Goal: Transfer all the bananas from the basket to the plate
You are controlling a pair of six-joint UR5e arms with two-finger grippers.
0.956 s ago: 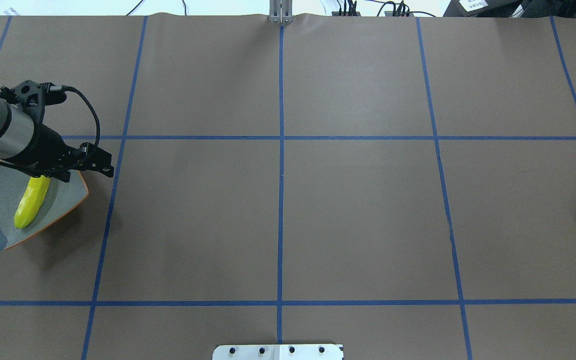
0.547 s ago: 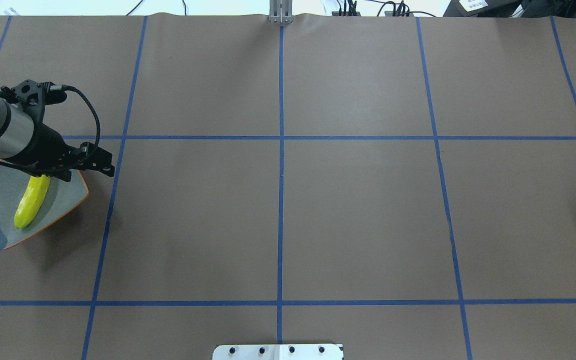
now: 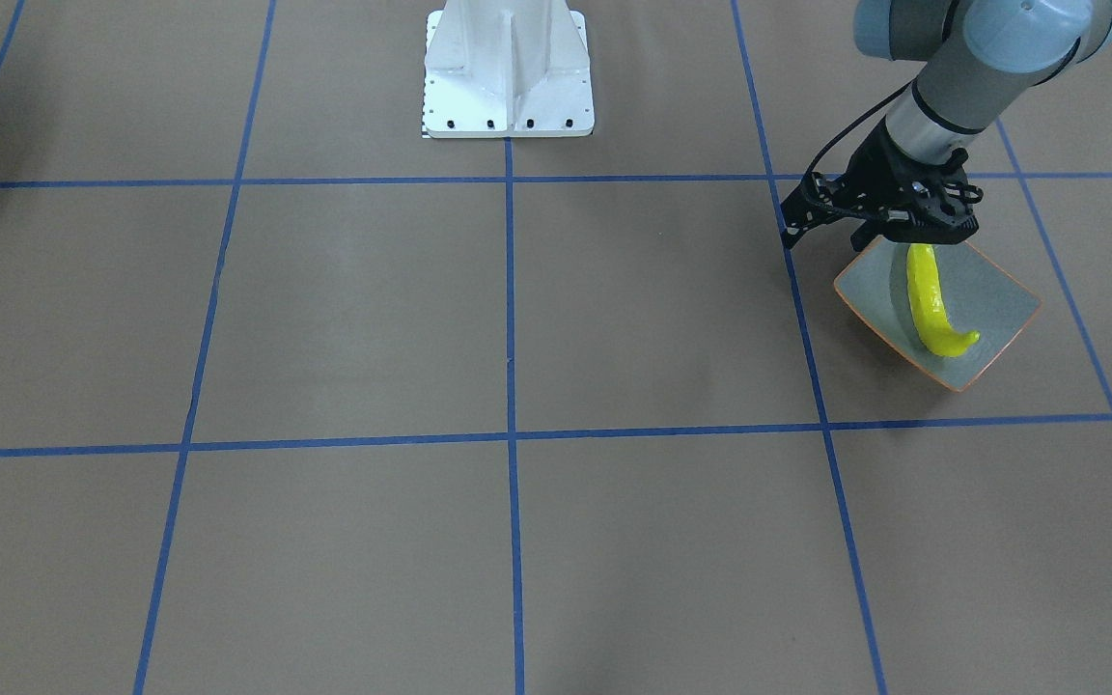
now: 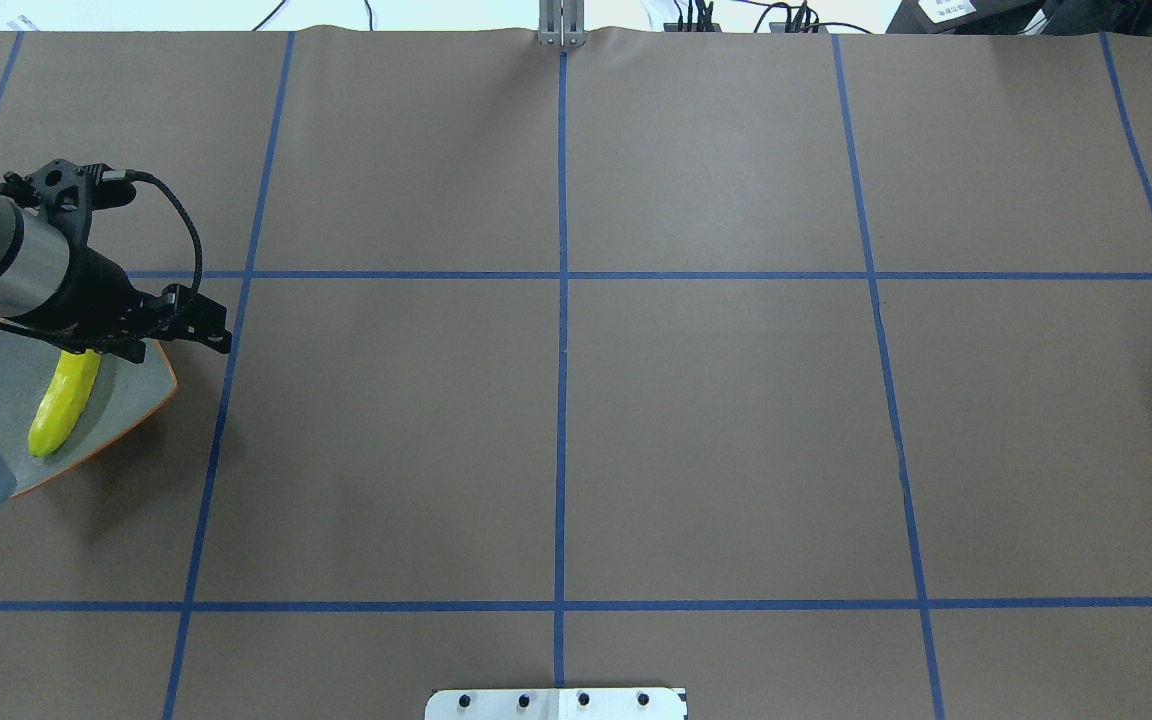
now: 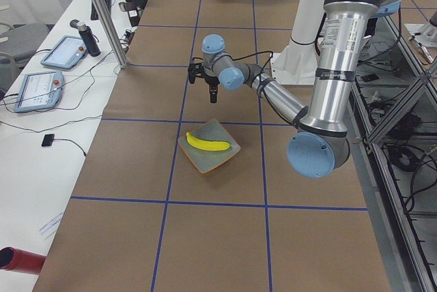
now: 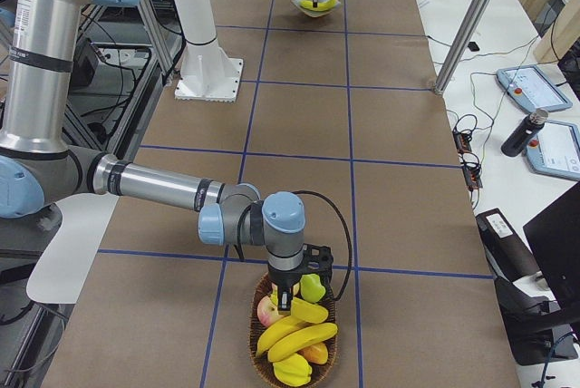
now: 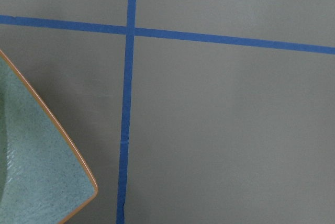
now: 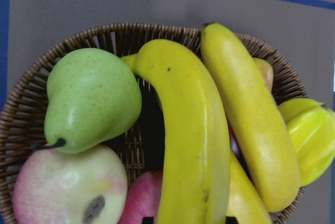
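One yellow banana (image 3: 932,309) lies flat on the grey-green plate (image 3: 1000,309), at the table's left in the overhead view (image 4: 61,405). My left gripper (image 3: 913,236) hovers open above the plate's rim, clear of that banana. At the other end of the table, the wicker basket (image 6: 255,334) holds more bananas (image 6: 294,338). My right gripper (image 6: 288,295) lifts a banana from it. In the right wrist view its fingertips (image 8: 149,219) press both sides of a large banana (image 8: 188,130); a second banana (image 8: 246,119) lies beside it.
The basket also holds a green pear (image 8: 89,98), an apple (image 8: 63,187) and a yellow-green starfruit (image 8: 309,135). The robot's white base (image 3: 508,68) stands mid-table at the back. Brown paper with blue tape lines covers the table between plate and basket.
Almost nothing differs in the overhead view. My left arm holds its place over the plate, and the banana lies in the same spot.
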